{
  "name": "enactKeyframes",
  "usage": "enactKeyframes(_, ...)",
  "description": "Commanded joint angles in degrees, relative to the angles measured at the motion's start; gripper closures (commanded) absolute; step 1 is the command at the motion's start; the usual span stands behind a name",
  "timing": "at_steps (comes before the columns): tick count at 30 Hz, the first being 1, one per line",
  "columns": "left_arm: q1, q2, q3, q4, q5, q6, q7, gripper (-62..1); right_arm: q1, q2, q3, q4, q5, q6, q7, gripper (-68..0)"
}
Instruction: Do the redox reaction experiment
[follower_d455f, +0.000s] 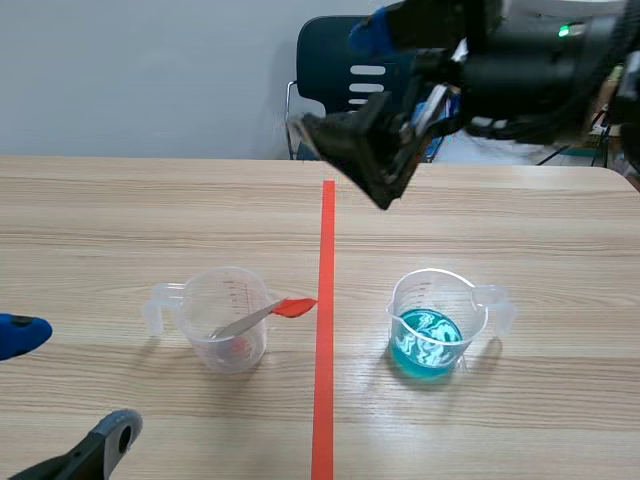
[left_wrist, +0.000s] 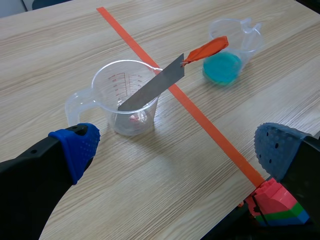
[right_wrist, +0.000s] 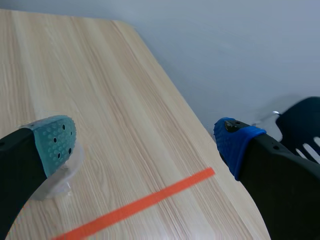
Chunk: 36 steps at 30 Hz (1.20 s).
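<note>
Our left fingers (left_wrist: 75, 145) stand wide, empty, before the clear plastic cup (left_wrist: 114, 112) whose leaning grey orange-tipped metal strip (left_wrist: 155, 87) offers its handle; right fingers (right_wrist: 52, 140), also wide and empty, are raised over the table's far side.

On my left, a clear measuring cup (follower_d455f: 203, 312) stands holding a leaning metal strip (follower_d455f: 248, 319), orange-tipped. On my right, another clear cup (follower_d455f: 470, 302) holds blue liquid (follower_d455f: 428, 343).
</note>
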Motion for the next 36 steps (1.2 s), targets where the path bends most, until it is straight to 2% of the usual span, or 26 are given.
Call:
enactKeyframes(1, 0.6, 0.6, -1.9, 1.2, -1.9, -0.1, -1.4, -62.3, -2.3, 0.3, 3.6, 0.2, 1.1, 0.3, 0.2, -56.4)
enactKeyframes(9, 0.5, 5.2, -10.1, 3.6, -5.2, -0.6, -1.7, -62.3, -17.0, 0.3, 24.4, 0.7, 2.7, 3.5, -0.5, -56.4)
enactKeyframes(12, 0.3, 7.0, -12.5, 5.7, -5.0, -1.1, -2.1, -62.3, -22.5, -0.5, 31.6, 1.4, 2.7, 4.5, -0.5, -56.4)
enactKeyframes(15, -1.2, 8.0, -14.4, 7.2, -4.1, -3.0, -2.0, -62.3, -27.8, -2.9, 39.2, 2.3, 2.2, 5.0, -0.5, -56.4)
enactKeyframes(19, -4.8, 8.1, -15.1, 8.2, -2.8, -4.4, 1.0, -62.3, -32.9, -5.6, 46.9, 3.3, 1.8, 8.4, -0.4, -56.4)
enactKeyframes(21, -7.1, 8.1, -15.1, 8.3, -1.4, -4.5, 3.5, -62.3, -34.6, -6.6, 49.1, 3.8, 1.8, 9.4, -0.4, -56.4)
enactKeyframes(24, -10.5, 8.1, -15.1, 8.3, -0.5, -4.4, 6.8, -62.3, -36.2, -8.2, 50.9, 4.0, 1.3, 9.4, -0.4, -56.4)
enactKeyframes(31, -17.6, 8.0, -13.0, 8.3, 1.9, -4.4, 9.6, -62.3, -39.0, -13.6, 52.2, 4.0, -8.3, 9.2, 1.5, -56.4)
enactKeyframes(36, -20.6, 8.0, -8.8, 8.2, 6.7, -4.4, 11.6, -62.3, -42.5, -14.0, 52.5, 4.0, -10.1, 9.2, 5.5, -56.4)
